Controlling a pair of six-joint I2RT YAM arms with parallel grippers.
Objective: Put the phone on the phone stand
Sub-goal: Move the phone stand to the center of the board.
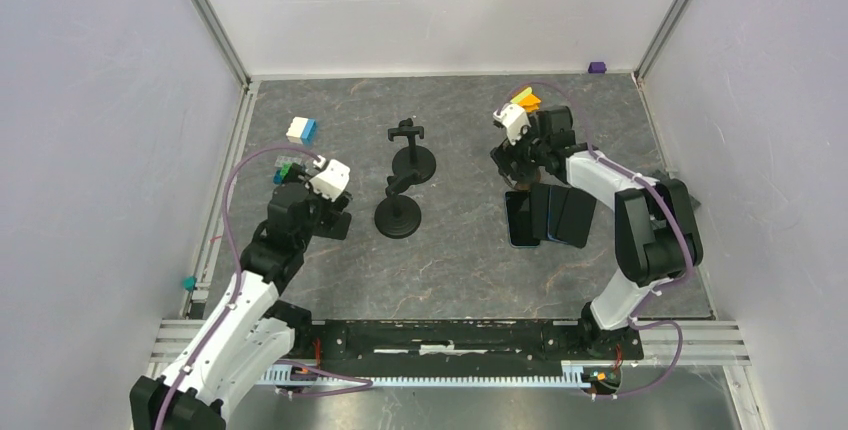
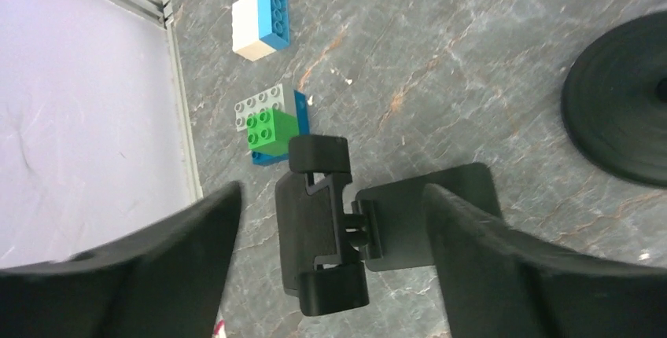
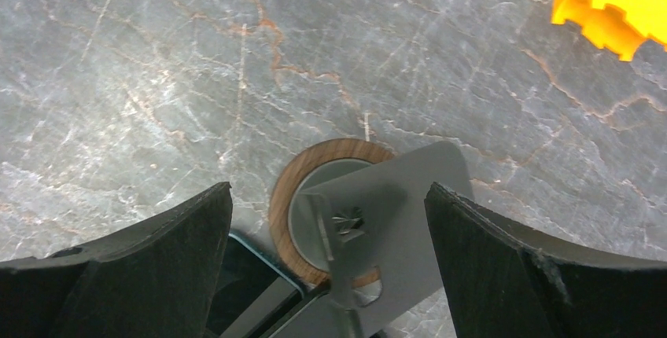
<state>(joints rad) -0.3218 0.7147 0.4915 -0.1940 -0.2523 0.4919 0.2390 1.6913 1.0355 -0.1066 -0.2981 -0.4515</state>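
From above we see the phone, dark with a pale blue rim, lying flat on the grey marbled table at about 4 o'clock from the table's centre. More dark slabs overlap at its 3 o'clock, partly under the right arm. The right gripper hangs just past the phone's far end at 12 o'clock, its jaws spread wide and holding nothing. Between its fingers we look down on a wood-ringed disc with a grey metal plate across it. A corner of the phone shows just beside that disc at 7 o'clock, and an orange and yellow block lies well apart at 2 o'clock. The left gripper is over at 9 o'clock from the table's centre, also spread wide with nothing gripped. A small black clamp stand lies between its fingers, joined to a flat black plate; we see a gap on the left side, while the right finger overlaps the plate. A cluster of green, grey and blue blocks sits near the clamp at 11 o'clock, and a white and blue block lies farther off the same way. Two black round-based stands stand near the table's centre, between the grippers.
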